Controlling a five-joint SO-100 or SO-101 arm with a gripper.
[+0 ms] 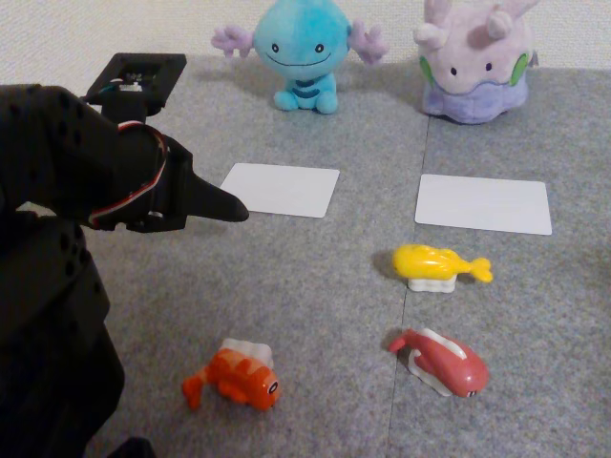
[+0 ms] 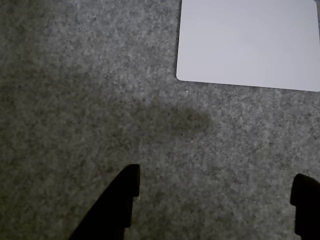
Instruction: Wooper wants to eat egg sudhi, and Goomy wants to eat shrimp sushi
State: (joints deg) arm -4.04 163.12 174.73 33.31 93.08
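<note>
Your tool is hanging above bare grey carpet at the left of the fixed view, its 2 black fingers spread wide apart with nothing between them. In the wrist view you are looking at the left fingertip and the right one at the frame's edge, with a soft shadow lying on the carpet between them and the white card at the far right.

In the fixed view, Wooper is sitting upright at the far centre, with a white card lying flat just in front of it. Goomy is sitting at the far right, facing a second white card.

The egg sudhi is lying just near of Goomy's card, its tail pointing right. The shrimp sushi is lying at the near centre-left, well apart from both cards. A longer pinkish-red sushi toy is lying at the near right, just near of the egg sudhi. The tool is touching none of these.
</note>
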